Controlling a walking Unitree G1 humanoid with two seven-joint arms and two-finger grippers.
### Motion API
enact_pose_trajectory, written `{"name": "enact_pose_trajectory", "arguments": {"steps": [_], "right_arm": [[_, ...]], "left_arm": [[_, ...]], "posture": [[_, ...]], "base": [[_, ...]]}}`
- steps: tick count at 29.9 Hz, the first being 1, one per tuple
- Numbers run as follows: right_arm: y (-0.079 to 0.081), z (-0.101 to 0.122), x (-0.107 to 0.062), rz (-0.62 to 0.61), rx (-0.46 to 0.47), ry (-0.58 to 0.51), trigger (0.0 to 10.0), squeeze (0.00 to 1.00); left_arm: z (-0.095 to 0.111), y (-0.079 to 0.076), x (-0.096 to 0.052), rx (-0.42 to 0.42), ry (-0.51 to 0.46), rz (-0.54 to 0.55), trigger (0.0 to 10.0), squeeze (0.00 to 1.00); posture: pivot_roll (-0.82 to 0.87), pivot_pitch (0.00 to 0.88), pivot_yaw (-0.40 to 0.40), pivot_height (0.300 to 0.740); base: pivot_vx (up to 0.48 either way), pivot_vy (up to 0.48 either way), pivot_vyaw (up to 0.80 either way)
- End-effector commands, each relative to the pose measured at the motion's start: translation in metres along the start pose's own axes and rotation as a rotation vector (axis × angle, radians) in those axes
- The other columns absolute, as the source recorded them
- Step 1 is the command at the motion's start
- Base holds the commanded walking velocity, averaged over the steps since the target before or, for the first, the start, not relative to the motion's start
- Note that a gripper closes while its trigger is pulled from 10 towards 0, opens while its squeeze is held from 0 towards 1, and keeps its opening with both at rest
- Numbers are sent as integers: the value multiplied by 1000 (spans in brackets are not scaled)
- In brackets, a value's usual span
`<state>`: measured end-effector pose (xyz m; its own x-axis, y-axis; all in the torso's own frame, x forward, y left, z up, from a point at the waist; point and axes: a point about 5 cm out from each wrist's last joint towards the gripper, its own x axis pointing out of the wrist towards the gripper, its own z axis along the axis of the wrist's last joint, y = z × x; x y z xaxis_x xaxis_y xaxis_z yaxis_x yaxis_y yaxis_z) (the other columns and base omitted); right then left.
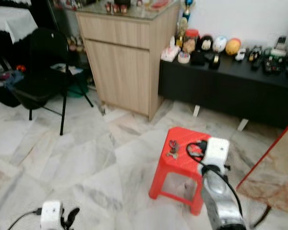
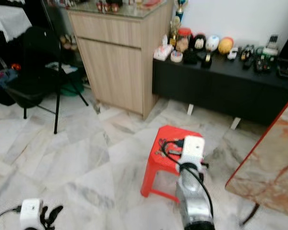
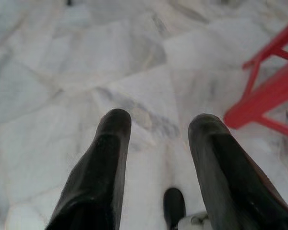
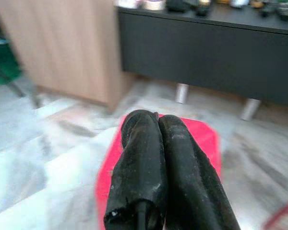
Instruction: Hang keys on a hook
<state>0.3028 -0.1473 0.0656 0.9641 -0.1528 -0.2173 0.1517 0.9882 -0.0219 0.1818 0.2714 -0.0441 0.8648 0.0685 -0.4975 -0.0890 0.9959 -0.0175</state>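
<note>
Where pale veined marble floor [image 1: 86,158] spreads smooth and glossy, stands a light wood cabinet [image 1: 125,62], then a square red plastic stool [image 1: 180,143]. On the stool's ribbed top, a small dull metal bunch of keys [image 1: 172,149]. Right gripper [image 4: 158,125] above the stool, fingers pressed together. Left gripper [image 3: 158,129] low over floor, fingers apart.

Glossy red plastic stool [image 1: 185,143]; marble floor [image 1: 86,158]
</note>
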Motion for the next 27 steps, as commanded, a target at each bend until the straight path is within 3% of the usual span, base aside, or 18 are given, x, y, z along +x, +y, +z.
{"name": "enact_pose_trajectory", "arguments": {"steps": [1,6,13,15,21,23,27], "right_arm": [[-3,0,0,-3,-8,16,10000,0],[-2,-1,2,26,-26,42,10000,0],[8,5,1,196,-126,92,10000,0],[5,13,3,191,-136,61,10000,0],[3,18,6,158,-90,47,10000,0],[4,19,5,162,-54,46,10000,0],[7,20,3,165,-52,44,10000,0]], "left_arm": [[1,0,-1,-3,-14,-14,10000,0],[3,-2,0,-20,-28,-38,10000,0],[12,-10,2,26,-81,-182,10000,0],[14,-12,2,39,-102,-215,10000,0],[16,-13,3,23,-118,-219,10000,0],[15,-13,3,-59,-137,-202,10000,0],[18,-13,3,-56,-163,-215,10000,0]], "posture": [[89,61,14,740],[90,70,15,740],[87,88,14,740],[87,89,13,740],[85,89,14,740],[85,89,16,740],[86,88,17,740]], "base": [[0,0,0],[0,0,0],[0,0,0],[0,0,0],[0,0,0],[0,0,-669],[0,0,-800]]}}
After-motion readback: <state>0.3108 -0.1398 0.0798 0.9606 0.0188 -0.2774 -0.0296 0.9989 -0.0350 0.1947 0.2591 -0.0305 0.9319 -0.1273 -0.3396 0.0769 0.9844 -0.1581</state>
